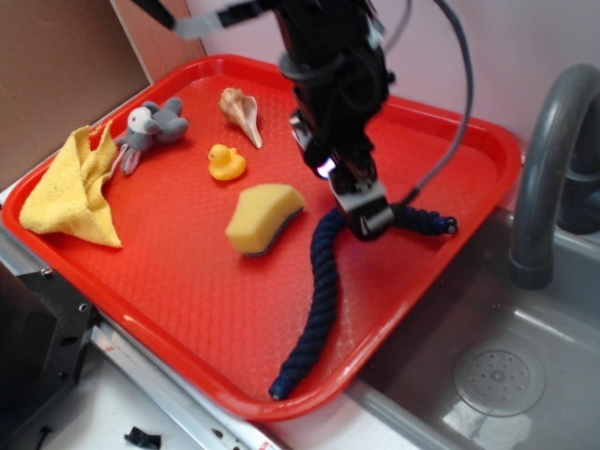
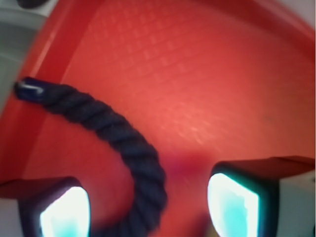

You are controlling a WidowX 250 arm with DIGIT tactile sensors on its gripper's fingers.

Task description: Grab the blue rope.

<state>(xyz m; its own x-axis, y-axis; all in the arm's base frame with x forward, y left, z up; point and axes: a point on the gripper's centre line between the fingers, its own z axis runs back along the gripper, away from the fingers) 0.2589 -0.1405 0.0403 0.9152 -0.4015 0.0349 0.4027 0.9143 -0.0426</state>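
The blue rope point(image 1: 319, 300) is a thick navy twisted cord lying in a bent curve on the red tray point(image 1: 187, 309), one end near the tray's front rim, the other toward the right rim. My gripper point(image 1: 364, 217) hangs low over the rope's bend, right of the yellow sponge point(image 1: 262, 217). In the wrist view the rope point(image 2: 123, 138) curves down between my two bright fingertips, and the gripper point(image 2: 148, 207) is open around it with gaps on both sides. The rope's capped end point(image 2: 28, 91) lies at the upper left.
On the tray also lie a yellow rubber duck point(image 1: 225, 163), a seashell point(image 1: 242, 114), a grey plush toy point(image 1: 150, 127) and a yellow cloth point(image 1: 75, 187). A grey sink point(image 1: 497, 375) with a tap point(image 1: 548, 178) borders the tray's right side.
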